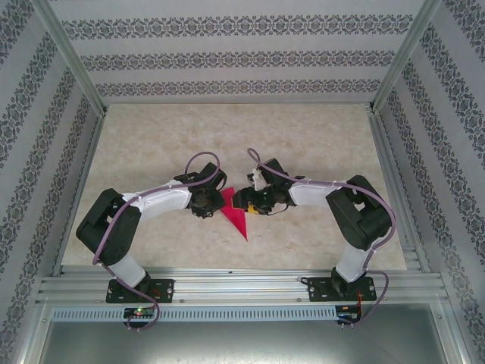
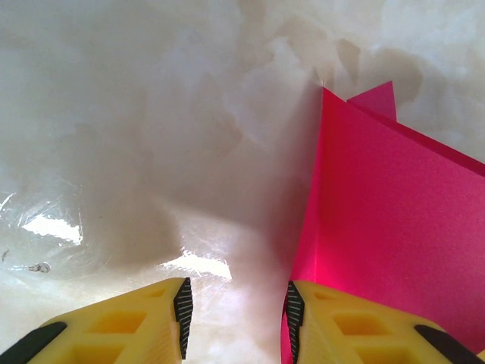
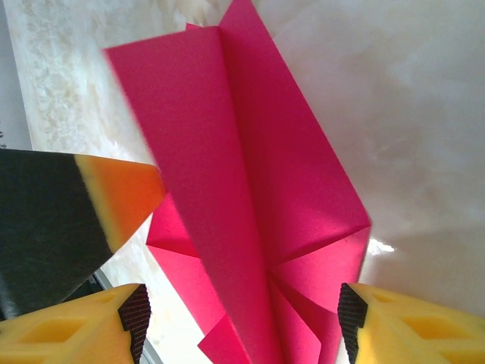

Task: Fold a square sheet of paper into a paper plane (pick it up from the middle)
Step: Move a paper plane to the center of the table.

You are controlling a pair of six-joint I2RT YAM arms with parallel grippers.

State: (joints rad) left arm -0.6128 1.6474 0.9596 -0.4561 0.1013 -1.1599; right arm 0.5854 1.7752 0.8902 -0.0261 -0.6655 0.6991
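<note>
The magenta-pink paper [image 1: 235, 215] lies on the table between the two grippers, folded into a kite-like plane shape with its sharp point toward the near edge. In the right wrist view the paper [image 3: 250, 189] shows a long centre ridge and folded flaps. My right gripper [image 3: 242, 326] is open, its jaws wide on either side of the paper's flaps without pinching them. My left gripper [image 2: 236, 318] is open with bare table in the gap. A raised pink paper panel [image 2: 394, 205] stands just outside its right finger. One left fingertip [image 3: 121, 193] rests at the paper's edge.
The marble-patterned table [image 1: 303, 144] stretches away behind the grippers. Patterned walls and aluminium frame rails [image 1: 227, 287] enclose it on all sides. Both grippers [image 1: 211, 202] [image 1: 247, 202] sit close together at the table's middle, a little toward the near edge.
</note>
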